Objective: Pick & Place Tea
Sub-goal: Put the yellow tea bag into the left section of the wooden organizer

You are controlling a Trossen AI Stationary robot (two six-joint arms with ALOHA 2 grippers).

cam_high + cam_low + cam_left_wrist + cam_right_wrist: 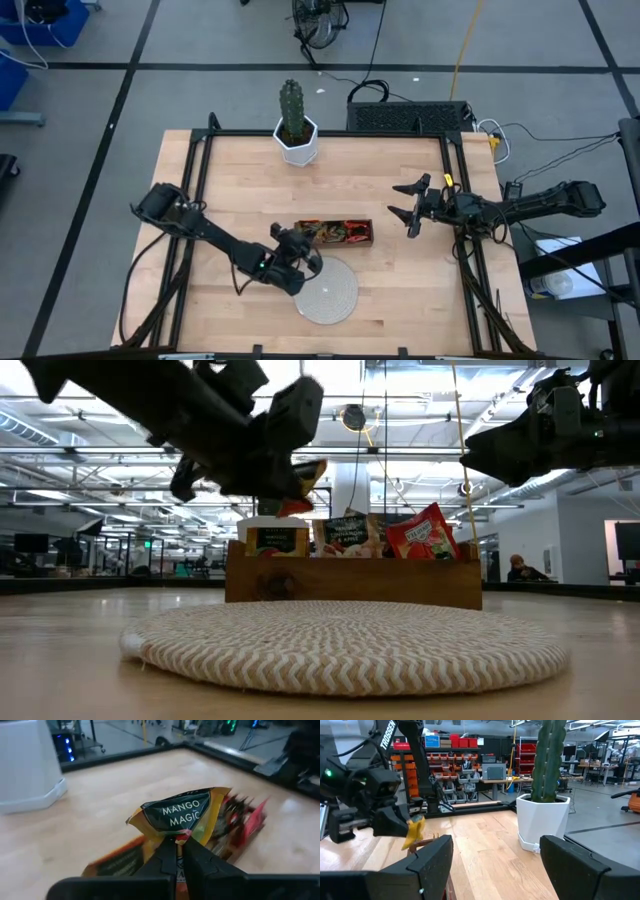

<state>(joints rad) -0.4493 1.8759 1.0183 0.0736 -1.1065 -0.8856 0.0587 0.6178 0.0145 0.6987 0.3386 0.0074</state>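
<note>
My left gripper [178, 851] is shut on an orange-yellow tea sachet [176, 814] with a dark "Mango Magic" label. It hovers over the left end of the brown wooden tray [335, 232], at the far edge of the round woven disc [330, 291]. In the low view the gripper [285, 470] and the sachet [306, 482] hang above the tray [352, 578], where more red and green sachets [425, 535] stand upright. My right gripper [408, 204] waits open to the right of the tray, above the table. My left gripper pinches the orange-yellow sachet by one edge [183, 836] between its two fingers [164, 859]. The sachet sticks out past the fingertips, its wrapper crumpled. It is lifted clear above the tray's left end.
A white pot with a cactus [296, 128] stands near the table's far edge, behind the tray. Bare wood [420, 290] lies right of the disc. A black frame [470, 230] rims the table. In the right wrist view the left arm [375, 805] shows beyond my open right fingers.
</note>
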